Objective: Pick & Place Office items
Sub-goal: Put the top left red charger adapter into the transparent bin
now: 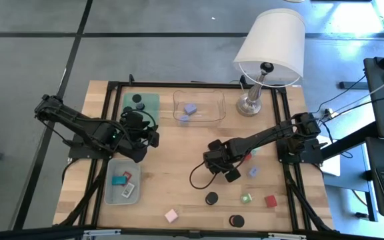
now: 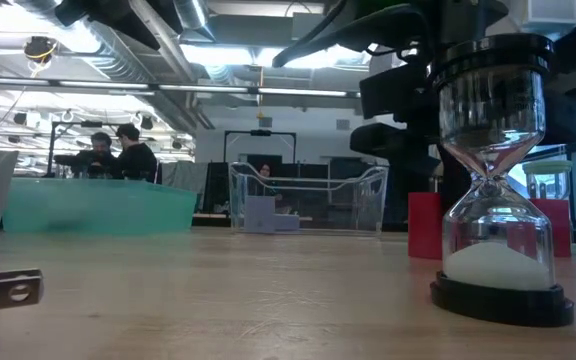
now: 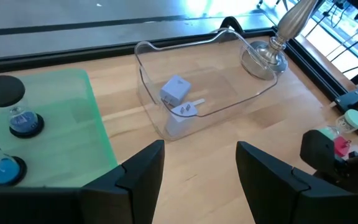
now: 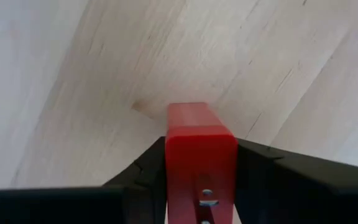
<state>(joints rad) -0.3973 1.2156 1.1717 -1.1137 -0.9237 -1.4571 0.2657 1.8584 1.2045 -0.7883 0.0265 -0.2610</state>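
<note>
Right gripper point(image 4: 201, 180) pinching a small red rectangular block point(image 4: 201, 149) just above the bare wooden table point(image 1: 172, 180) near its middle, left gripper point(image 3: 201, 174) spread, empty, facing the clear plastic tray point(image 3: 253, 99) holding lilac blocks point(image 3: 176, 90)

Bright, even daylight; soft shadows; blurred low-view foreground.

An hourglass point(image 2: 493, 170) with white sand stands near on the right of the wooden bench point(image 2: 268, 300). A red block point(image 2: 424, 225) sits behind it, a clear tray point(image 2: 308, 198) farther off, a teal tray point(image 2: 98, 208) left.
</note>
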